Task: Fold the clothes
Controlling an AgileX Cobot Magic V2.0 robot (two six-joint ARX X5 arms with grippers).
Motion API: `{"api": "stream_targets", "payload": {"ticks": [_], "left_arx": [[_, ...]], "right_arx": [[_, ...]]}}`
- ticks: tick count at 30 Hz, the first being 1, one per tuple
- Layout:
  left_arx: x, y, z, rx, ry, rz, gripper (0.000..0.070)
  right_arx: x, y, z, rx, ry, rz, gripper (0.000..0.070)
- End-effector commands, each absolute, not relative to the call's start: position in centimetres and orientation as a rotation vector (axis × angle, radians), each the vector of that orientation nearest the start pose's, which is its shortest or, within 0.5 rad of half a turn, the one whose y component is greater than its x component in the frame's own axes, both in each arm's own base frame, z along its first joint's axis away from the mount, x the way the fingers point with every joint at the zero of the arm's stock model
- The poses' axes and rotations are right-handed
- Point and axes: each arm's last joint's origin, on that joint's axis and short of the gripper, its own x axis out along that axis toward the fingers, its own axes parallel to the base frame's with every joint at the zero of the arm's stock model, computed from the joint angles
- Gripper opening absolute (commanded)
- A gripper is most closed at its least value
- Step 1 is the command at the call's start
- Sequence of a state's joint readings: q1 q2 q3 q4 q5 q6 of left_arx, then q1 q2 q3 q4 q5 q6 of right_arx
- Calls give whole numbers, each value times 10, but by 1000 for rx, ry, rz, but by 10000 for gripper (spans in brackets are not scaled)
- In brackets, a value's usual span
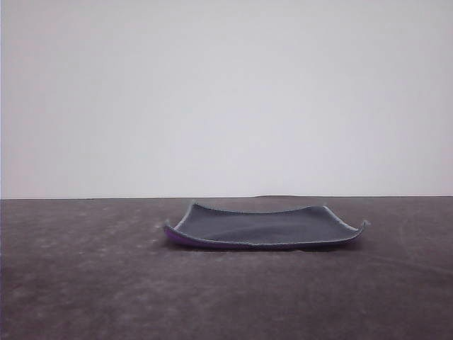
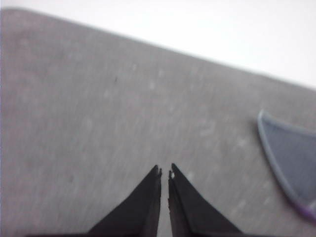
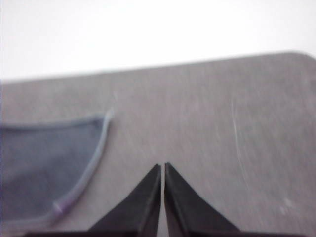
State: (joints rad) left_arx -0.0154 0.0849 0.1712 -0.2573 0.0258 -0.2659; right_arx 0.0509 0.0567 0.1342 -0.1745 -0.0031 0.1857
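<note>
Cloth (image 1: 265, 227) is the whole job, but start with your tools: the left gripper (image 2: 165, 173) has its two dark fingers pressed nearly together, only a hairline slit between the tips, and nothing is caught in them. The right gripper (image 3: 163, 168) looks the same, tips all but touching and holding nothing. Both hang over bare table (image 1: 85, 283), each just off its own side of the cloth.

From the left wrist camera you see a curled corner with its pale stitched edge and a sliver of purple underneath. From the right wrist camera you see a rounded grey corner, again rimmed in pale stitching, lying beside the fingers and apart from them.

In the front view the cloth lies roughly in the middle of the table, dark grey face up, the purple face peeking out along the near left edge. It is not flat: the corners lift slightly off the surface.

Nothing looks folded yet, so your step is likely the approach. You will need to spread the fingers before you descend, since closed tips would only push the fabric. Aim for the raised corners, which probably give a lower finger room to slide under. Take matching corners on the same edge with both arms, so the fold lands square.
</note>
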Motion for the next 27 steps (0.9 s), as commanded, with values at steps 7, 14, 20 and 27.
{"api": "stream_targets", "payload": {"ticks": [7, 14, 20, 27], "left_arx": [[114, -4, 246, -322, 244, -65, 15], [174, -8, 285, -216, 385, -120, 16], [241, -13, 298, -209, 485, -240, 16], [299, -24, 283, -293, 643, -459, 16]], "right_arx": [[112, 8, 250, 234, 177, 119, 7], [167, 14, 302, 202, 321, 229, 7], [226, 18, 305, 198, 450, 256, 7], [274, 23, 272, 227, 617, 317, 7]]}}
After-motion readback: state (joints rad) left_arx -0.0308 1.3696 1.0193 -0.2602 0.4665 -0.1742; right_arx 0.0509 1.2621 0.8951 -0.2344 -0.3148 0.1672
